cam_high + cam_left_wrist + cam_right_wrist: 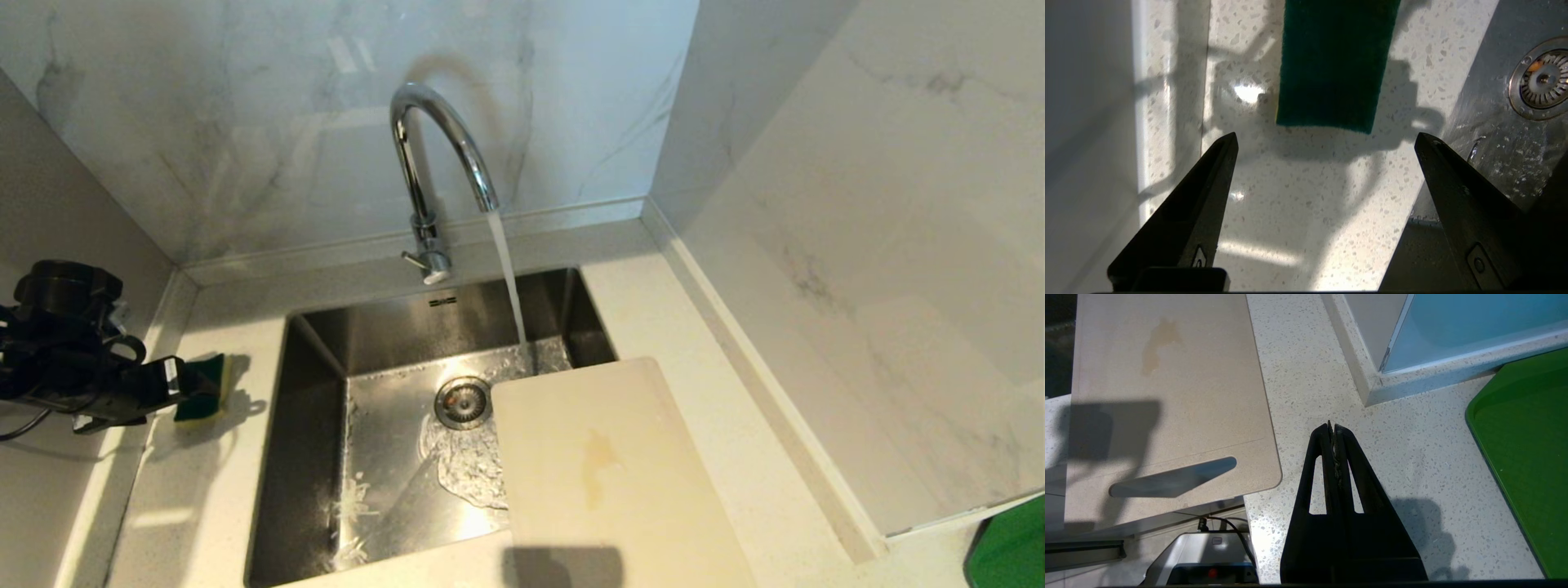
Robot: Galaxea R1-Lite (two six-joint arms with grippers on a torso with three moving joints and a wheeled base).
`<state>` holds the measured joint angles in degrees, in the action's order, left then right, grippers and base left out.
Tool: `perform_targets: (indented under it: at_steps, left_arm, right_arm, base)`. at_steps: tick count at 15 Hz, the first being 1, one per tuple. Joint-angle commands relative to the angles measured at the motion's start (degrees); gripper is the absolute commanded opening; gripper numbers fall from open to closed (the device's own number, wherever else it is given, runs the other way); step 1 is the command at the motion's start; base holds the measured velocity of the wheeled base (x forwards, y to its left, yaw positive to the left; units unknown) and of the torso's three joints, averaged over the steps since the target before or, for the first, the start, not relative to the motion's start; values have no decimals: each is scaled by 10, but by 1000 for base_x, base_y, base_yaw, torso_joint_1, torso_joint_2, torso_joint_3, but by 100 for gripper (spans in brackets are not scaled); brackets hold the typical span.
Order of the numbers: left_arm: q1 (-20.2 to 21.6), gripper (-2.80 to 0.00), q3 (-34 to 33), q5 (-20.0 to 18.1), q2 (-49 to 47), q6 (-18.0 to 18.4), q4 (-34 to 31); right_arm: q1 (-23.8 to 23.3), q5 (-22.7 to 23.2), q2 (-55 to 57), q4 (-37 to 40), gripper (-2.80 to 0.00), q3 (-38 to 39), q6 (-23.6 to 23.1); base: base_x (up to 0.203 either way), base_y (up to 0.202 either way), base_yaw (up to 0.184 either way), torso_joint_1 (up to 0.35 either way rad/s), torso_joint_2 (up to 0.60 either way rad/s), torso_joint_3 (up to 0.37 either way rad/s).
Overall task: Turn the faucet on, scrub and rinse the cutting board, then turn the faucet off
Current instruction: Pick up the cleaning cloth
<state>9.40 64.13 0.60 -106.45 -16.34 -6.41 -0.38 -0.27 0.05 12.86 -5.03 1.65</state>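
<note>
Water on, sponge next

Your left gripper (pixel 1327 141) hangs with jaws wide before the sponge (pixel 1333 61) on the tabletop (pixel 1306 204); right gripper (pixel 1334 428) closed, empty, beside the cutting board (pixel 1167 396).

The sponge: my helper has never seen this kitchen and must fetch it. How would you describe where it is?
Start at the steel sink under the running faucet. On the speckled counter to its left lies the sponge, just ahead of the open left pincer. It is the only dark green pad with a yellow edge there; the other green thing, a tray, sits far right.
</note>
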Motion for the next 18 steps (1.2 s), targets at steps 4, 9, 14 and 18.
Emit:
perform_targets:
  at_steps: [4,9,14,18]
  left_arm:
    - [0,0,24,-1,-42,-1,4]
    - [0,0,42,-2,-78,-2,29]
    - [0,0,59,-3,-99,-1,29]
    - [0,-280,61,-2,-110,-3,43]
  right_arm:
    - [0,-1,0,1,-280,-1,0]
    - [0,-1,0,1,-280,0,0]
    - [0,0,0,1,-280,0,0]
    - [0,0,0,1,-280,0,0]
  base:
    - [0,0,0,0,0,0]
    - [0,0,0,0,0,0]
    - [0,0,0,0,0,0]
    - [0,0,0,0,0,0]
